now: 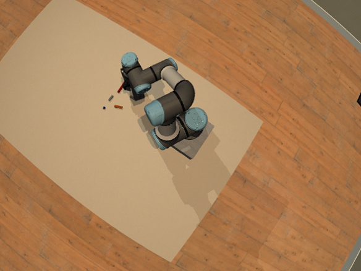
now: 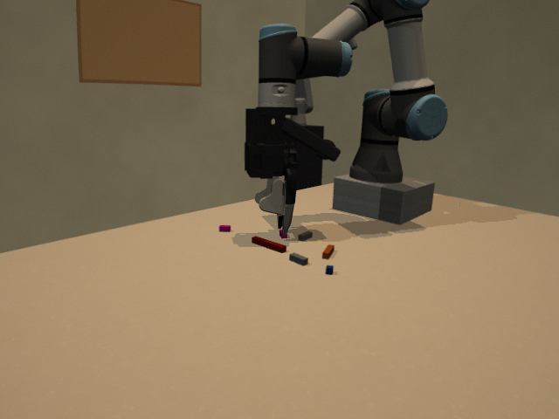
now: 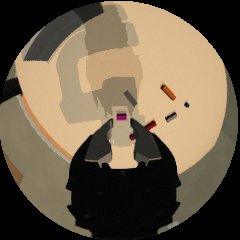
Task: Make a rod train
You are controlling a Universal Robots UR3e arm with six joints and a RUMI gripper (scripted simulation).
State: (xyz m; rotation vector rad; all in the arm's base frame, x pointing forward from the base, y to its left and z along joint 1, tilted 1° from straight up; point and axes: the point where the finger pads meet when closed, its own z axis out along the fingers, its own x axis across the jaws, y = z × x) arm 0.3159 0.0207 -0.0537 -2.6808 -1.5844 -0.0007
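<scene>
The tan surface [image 2: 135, 315] carries everything. The arm [image 2: 408, 58] reaches down from its block with the gripper [image 2: 284, 225] pointing straight down, its tips at surface level.

The red rod [image 2: 269, 243] is the longest piece. It lies flat just in front of the tips, slanting from back-left to front-right in the exterior view. Take care not to nudge it when you lift.

The orange rod [image 2: 327, 250] lies apart to the right and isn't needed. Seven comes from two magentas plus a grey. One grey rod [image 2: 298, 258] lies off the red rod's near end, and the other grey rod [image 2: 305, 235] sits just behind, in the arm's shadow.

The magenta rod [image 3: 121, 116] is your piece in hand, flat on the surface right at the tips. The jaws stand narrow on either side of it, and I judge them not yet clamped. Close gently and check it rises level. In the wrist view its long axis seems to run from one jaw to the other, though it's too small to be sure.

The second magenta rod [image 2: 224, 228] waits well to the left. Leave the blue rod [image 2: 329, 269] alone.
</scene>
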